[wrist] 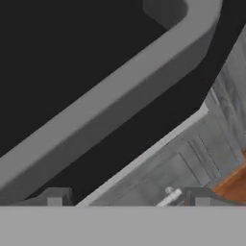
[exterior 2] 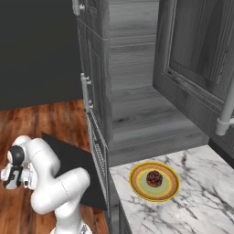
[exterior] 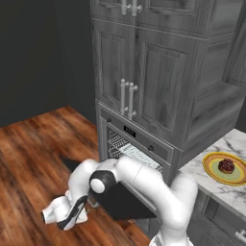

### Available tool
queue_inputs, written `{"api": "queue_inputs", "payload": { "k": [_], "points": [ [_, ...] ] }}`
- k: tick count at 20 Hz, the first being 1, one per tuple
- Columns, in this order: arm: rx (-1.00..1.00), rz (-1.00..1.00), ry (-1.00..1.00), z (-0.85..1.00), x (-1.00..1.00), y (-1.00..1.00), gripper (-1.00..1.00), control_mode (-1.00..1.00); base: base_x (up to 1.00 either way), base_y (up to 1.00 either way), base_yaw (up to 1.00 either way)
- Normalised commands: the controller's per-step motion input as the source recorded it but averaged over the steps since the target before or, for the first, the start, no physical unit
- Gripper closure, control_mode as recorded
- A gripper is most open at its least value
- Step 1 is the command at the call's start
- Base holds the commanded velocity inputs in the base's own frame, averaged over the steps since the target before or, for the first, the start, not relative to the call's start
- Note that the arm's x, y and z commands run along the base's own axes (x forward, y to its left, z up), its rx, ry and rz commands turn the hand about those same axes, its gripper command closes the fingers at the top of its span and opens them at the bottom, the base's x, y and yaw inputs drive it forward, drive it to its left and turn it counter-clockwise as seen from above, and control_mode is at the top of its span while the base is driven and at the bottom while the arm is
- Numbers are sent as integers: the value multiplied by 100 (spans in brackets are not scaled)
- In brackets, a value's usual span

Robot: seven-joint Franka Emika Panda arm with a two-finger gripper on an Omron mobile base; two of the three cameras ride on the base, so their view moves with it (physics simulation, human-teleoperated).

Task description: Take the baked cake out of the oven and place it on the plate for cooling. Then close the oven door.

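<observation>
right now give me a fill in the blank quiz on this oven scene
1. The small dark brown round cake sits on the ___.
2. The yellow-rimmed round plate rests on the white marble ___.
3. The flat dark oven door is ___.
4. Inside the oven lies a pale blue ___.

Missing words: plate; counter; open; tray

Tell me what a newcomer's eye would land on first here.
The yellow-rimmed plate on the marble counter stands out first, with the small dark baked cake already sitting at its centre. Next comes the oven door, hanging open in front of the oven low in the grey cabinet wall. The end effector is down at the door's outer edge, close to its bar handle.
</observation>
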Motion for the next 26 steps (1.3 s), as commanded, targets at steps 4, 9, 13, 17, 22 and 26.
{"api": "queue_inputs", "payload": {
  "k": [4,9,13,17,22,26],
  "points": [
    [-18,-7,0,49,100,-100,-100,-100,0,0,0],
    [-17,-6,-2,43,100,-100,-100,-100,0,0,0],
    [-16,-6,-1,41,100,-100,-100,-100,0,0,0],
    [-16,-6,0,40,100,-100,-100,-100,0,0,0],
    [-17,-5,-2,21,97,-98,-100,-100,0,0,0],
    [-19,-3,-2,0,91,-81,-100,-100,0,0,0]
  ]
}}
